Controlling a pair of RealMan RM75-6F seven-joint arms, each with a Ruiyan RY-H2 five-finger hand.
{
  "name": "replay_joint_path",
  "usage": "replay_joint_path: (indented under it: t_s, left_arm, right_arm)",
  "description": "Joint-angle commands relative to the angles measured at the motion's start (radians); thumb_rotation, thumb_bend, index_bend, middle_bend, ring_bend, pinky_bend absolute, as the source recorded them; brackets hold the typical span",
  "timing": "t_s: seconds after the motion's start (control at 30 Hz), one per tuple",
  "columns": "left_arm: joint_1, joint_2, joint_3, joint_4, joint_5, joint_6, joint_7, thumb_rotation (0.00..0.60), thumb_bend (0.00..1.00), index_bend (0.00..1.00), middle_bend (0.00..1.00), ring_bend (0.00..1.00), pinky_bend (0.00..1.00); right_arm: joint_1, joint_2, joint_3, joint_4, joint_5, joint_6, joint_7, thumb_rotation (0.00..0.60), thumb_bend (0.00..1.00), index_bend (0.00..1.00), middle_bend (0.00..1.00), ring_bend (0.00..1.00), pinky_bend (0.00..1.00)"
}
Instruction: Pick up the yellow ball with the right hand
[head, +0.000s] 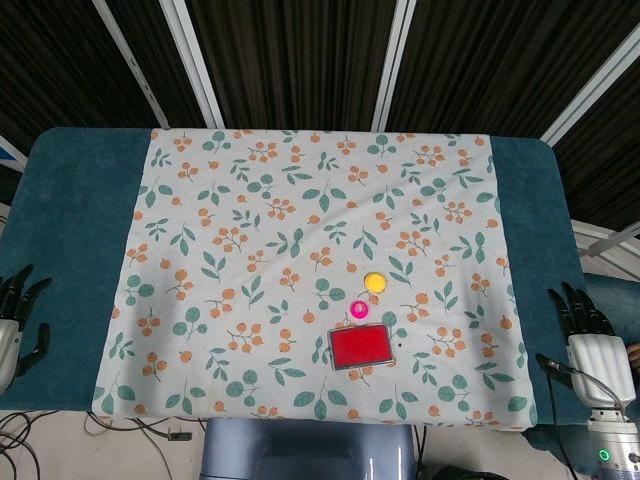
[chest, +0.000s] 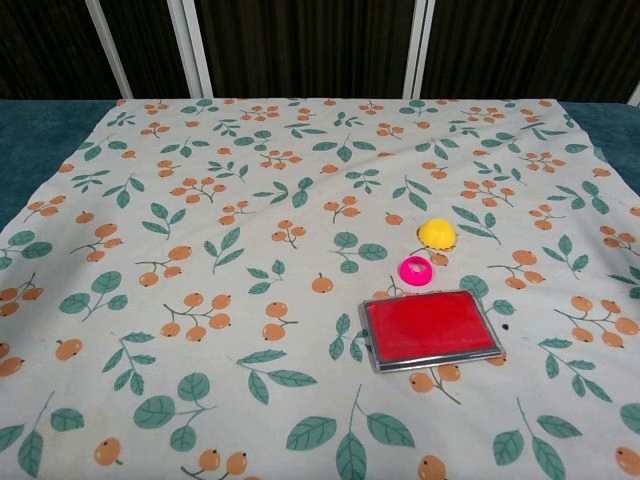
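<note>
The yellow ball (head: 374, 282) (chest: 437, 233) lies on the flowered cloth, right of centre. My right hand (head: 590, 345) hovers at the table's right edge, far to the right of the ball, fingers spread and holding nothing. At the left edge hovers my left hand (head: 14, 322), fingers apart and empty. Neither hand shows in the chest view.
A pink ring (head: 359, 309) (chest: 416, 270) lies just in front of the ball. A flat red box (head: 361, 347) (chest: 430, 328) sits closer to me in front of it. The flowered cloth (head: 250, 250) covers a teal table (head: 70, 200).
</note>
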Motion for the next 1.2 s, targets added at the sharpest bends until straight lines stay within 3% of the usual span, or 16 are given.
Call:
replay_joint_path:
  t_s: [0.03,0.27,0.5,0.63,0.83,1.2]
  left_arm:
    - [0.0,0.0,0.0,0.0,0.0,0.0,0.001,0.6,0.55,0.14,0.0,0.06,0.04]
    - [0.0,-0.005,-0.002,-0.003,-0.007,-0.003,0.005,0.6,0.55,0.14,0.0,0.06,0.04]
    - [0.001,-0.003,-0.001,-0.007,-0.007,-0.002,0.002,0.6,0.55,0.14,0.0,0.06,0.04]
    - [-0.001,-0.002,-0.002,-0.009,-0.009,-0.006,0.0,0.6,0.55,0.14,0.0,0.06,0.04]
    - [-0.003,0.0,-0.003,-0.011,-0.014,-0.011,-0.002,0.6,0.55,0.13,0.0,0.06,0.04]
    - [-0.006,0.006,-0.008,-0.015,-0.023,-0.019,-0.013,0.6,0.55,0.13,0.0,0.06,0.04]
  right_arm:
    - [0.001,0.0,0.0,0.0,0.001,-0.002,-0.001,0.6,0.24,0.07,0.01,0.05,0.22]
    - [0.021,-0.011,-0.003,-0.013,0.009,-0.049,0.013,0.6,0.23,0.07,0.01,0.05,0.22]
    - [0.109,0.006,0.035,-0.061,0.071,-0.198,-0.017,0.6,0.2,0.07,0.02,0.04,0.23]
    - [0.201,0.012,0.081,-0.116,0.167,-0.346,-0.088,0.6,0.2,0.09,0.04,0.04,0.22]
    - [0.322,-0.047,0.149,-0.125,0.331,-0.479,-0.204,0.6,0.2,0.1,0.09,0.05,0.23]
    - [0.524,-0.242,0.219,-0.034,0.628,-0.559,-0.427,0.6,0.22,0.16,0.16,0.05,0.22]
